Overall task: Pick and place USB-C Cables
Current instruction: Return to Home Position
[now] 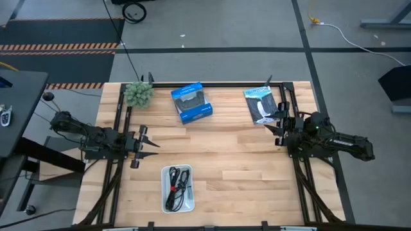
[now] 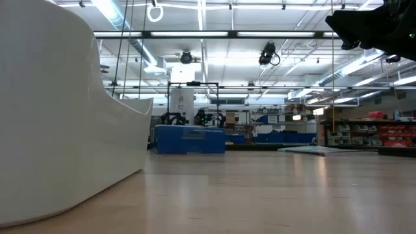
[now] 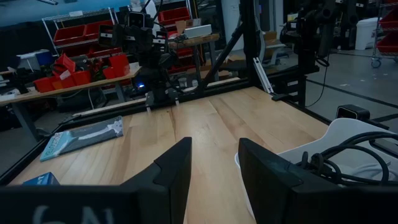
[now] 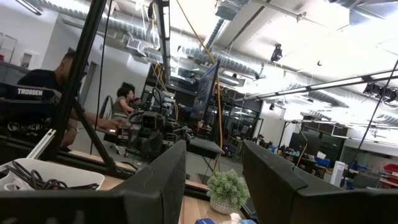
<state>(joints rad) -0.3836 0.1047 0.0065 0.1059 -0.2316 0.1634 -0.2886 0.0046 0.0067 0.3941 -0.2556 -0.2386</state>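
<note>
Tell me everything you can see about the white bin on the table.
The white bin is a small oblong tray with rounded corners and low curved walls, smooth like plastic. It sits flat on the wooden table, left of centre, near the high view's lower edge. Coiled cables, mostly black, one with red, lie inside. Nothing else touches it.

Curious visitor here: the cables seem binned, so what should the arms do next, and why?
Probably just settle back to rest: the cables lie in the white bin, and the left arm and right arm sit at the table's sides, jaws open and empty.
</note>
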